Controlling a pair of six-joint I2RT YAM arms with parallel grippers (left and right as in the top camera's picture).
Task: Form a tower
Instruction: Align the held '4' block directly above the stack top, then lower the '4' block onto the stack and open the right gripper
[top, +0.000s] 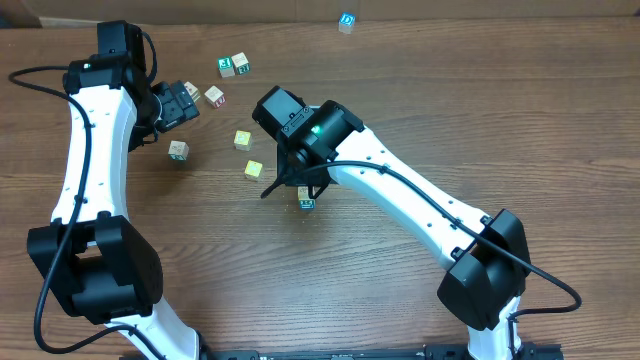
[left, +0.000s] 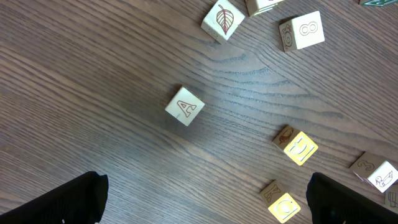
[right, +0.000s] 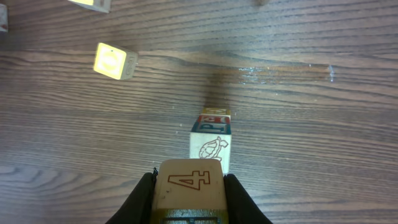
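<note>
I'm gripping a cube marked 4 (right: 188, 180) in the right gripper (right: 189, 190), hovering lower centre just above the tower (right: 211, 142); my left gripper (top: 178, 103) is hanging wide open, upper left.

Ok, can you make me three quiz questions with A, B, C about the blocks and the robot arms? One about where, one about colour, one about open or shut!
1. Where is the pale wooden cube printed with a 4?
A) lying alone on the table
B) held in the right gripper
C) beside a leaf cube

2. In the right wrist view, what colour is the small loose cube left of the narrow stack of wooden toy cubes?
A) purple
B) black
C) yellow

3. The left gripper is:
A) open and empty
B) shut on a cube
C) shut on nothing

Answers:
1 B, black fingers squeeze its sides.
2 C, its top glows yellow.
3 A, its fingers stand wide apart, gripping nothing.
</note>
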